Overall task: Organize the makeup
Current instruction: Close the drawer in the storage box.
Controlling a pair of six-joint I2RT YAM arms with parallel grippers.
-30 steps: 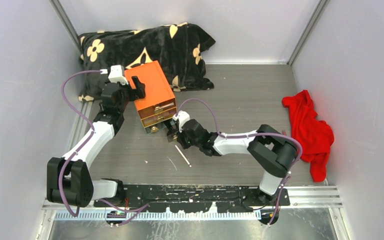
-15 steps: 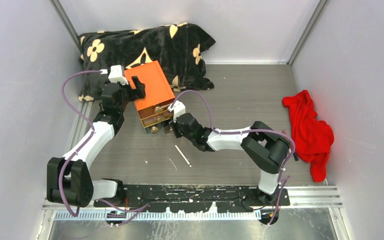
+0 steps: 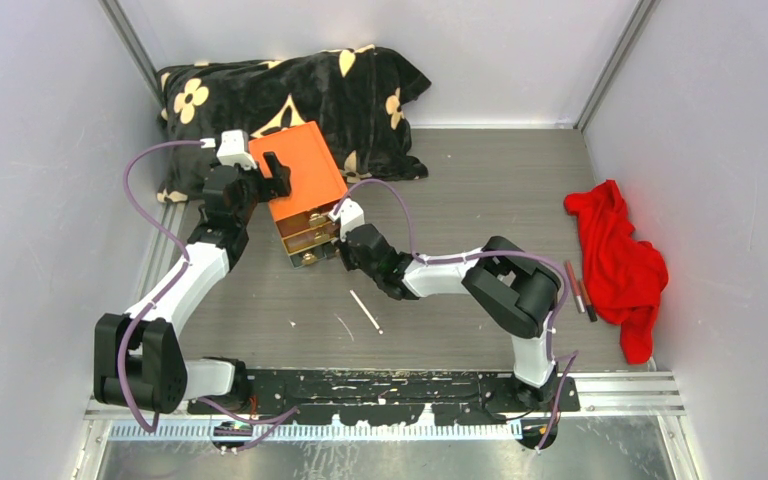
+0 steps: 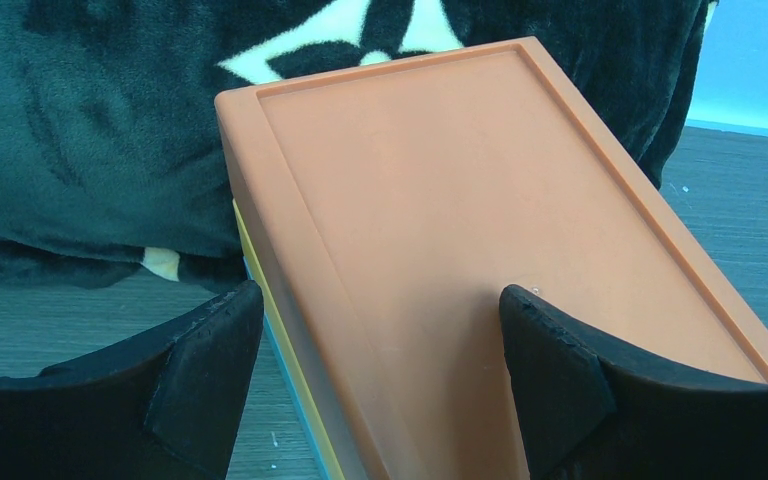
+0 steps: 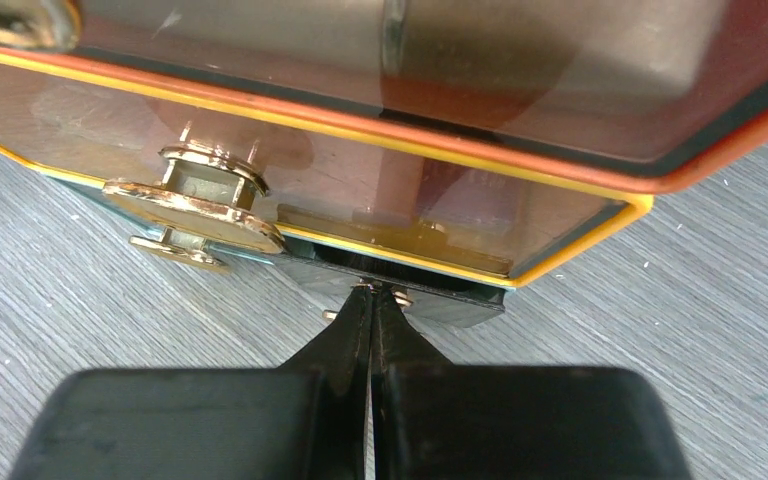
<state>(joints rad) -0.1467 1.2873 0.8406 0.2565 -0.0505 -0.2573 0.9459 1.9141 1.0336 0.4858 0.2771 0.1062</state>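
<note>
Orange box [image 3: 295,170] steadied by my spread left gripper [image 4: 380,340]; right gripper [image 5: 370,300], pressed together, should push the bottom drawer [image 3: 310,258] straight in.

2 white-shelled, black-jointed arms [image 3: 188,278] are trailing looping mauve cables [image 3: 132,185], with black bases [image 3: 145,362] at 6 o'clock and matte black wedge-shaped fingers [image 4: 205,375].

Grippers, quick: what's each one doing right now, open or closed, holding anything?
Left gripper: open, fingers straddling an edge of the orange drawer box.
Right gripper: shut, tips against the box's lower clear drawer; nothing visibly held.
</note>
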